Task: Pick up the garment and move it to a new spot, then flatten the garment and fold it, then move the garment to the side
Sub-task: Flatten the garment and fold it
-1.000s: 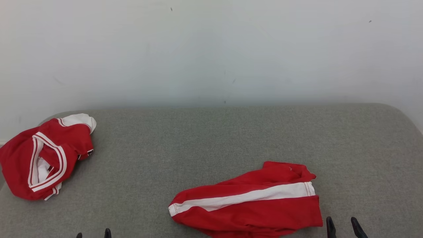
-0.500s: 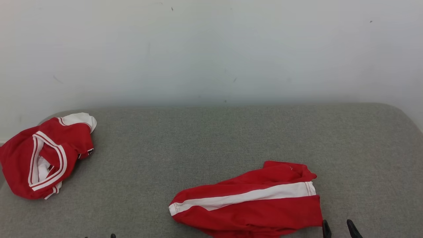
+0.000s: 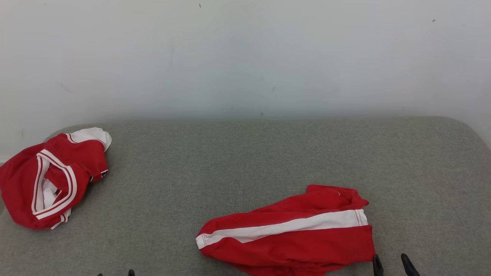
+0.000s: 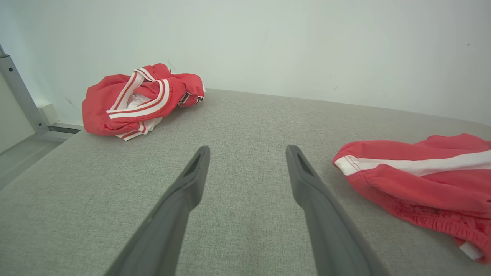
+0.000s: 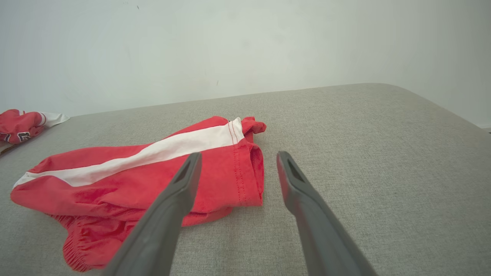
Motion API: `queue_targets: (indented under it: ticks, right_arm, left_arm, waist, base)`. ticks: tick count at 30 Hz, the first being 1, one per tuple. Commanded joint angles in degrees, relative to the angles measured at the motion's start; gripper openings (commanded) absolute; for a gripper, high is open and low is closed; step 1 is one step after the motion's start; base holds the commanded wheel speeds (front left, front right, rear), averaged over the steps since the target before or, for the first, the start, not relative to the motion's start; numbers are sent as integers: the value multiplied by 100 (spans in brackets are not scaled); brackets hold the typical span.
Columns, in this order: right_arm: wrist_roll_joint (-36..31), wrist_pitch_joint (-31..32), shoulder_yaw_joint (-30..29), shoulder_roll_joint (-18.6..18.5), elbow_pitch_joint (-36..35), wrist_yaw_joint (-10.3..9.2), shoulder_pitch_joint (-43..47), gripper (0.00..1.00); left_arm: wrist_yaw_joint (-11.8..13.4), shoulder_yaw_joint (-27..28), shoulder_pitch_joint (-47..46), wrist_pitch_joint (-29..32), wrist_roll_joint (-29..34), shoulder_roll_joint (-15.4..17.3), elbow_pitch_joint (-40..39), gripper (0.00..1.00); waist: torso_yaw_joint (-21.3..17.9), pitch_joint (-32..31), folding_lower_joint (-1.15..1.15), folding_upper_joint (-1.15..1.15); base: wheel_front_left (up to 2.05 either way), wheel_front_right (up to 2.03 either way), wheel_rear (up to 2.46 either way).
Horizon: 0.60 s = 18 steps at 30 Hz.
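A grey padded surface (image 3: 245,153) runs back to a plain pale wall (image 3: 245,57). The shorts (image 3: 291,234), red with a white stripe, lie loosely bunched at the near right. I judge them the garment to lift first. A good pick would pinch the hem at their right end, low enough to catch both layers, then raise it clear before carrying. The right gripper (image 5: 238,154) hovers just beside that end, jaws spread wide, holding nothing. The left gripper (image 4: 247,149), equally spread and empty, is over bare surface at the near left. A crumpled jersey (image 3: 50,180) sits far left.
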Motion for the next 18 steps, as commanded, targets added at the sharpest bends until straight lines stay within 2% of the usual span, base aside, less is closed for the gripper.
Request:
queue_targets:
  ticks: [1,14,18]
  right_arm:
    - [24,-15,11,-2,8,-13,-24,100]
    - [101,43,-18,-2,2,-13,-88,100]
    - [360,258,101,-1,-123,-13,-233,100]
  left_arm:
    - [2,17,-52,-19,-8,-12,18,100]
    - [-22,-88,-120,-19,-114,-11,46,100]
    - [-57,-237,-254,-19,-130,-11,182,100]
  waist:
    - [-3,5,0,0]
    - [-26,53,0,0]
    - [-65,123,0,0]
  base:
    - [0,0,0]
    - [0,0,0]
    - [0,0,0]
